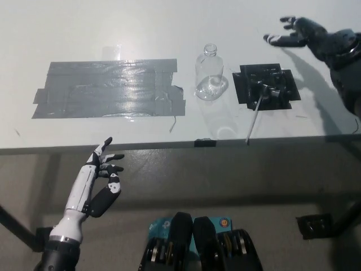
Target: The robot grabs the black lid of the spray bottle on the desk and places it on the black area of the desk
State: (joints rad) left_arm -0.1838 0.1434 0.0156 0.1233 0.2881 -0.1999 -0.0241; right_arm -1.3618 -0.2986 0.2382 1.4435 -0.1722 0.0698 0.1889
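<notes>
While right hand (304,35) hovers open, black lid (269,90) lies on black area (285,93)

Clear glassy uncapped spray bottle (210,79), black spray lid (269,89) on glossy black tape patch (286,86), grey tape patch (107,88), white desk (84,34).

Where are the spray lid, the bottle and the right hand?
Black spray lid (269,90), head view: its head, lying on the black patch.
Clear bottle (210,76), head view: its body, standing open.
Right hand (302,34), head view: its palm, fingers spread.
</notes>
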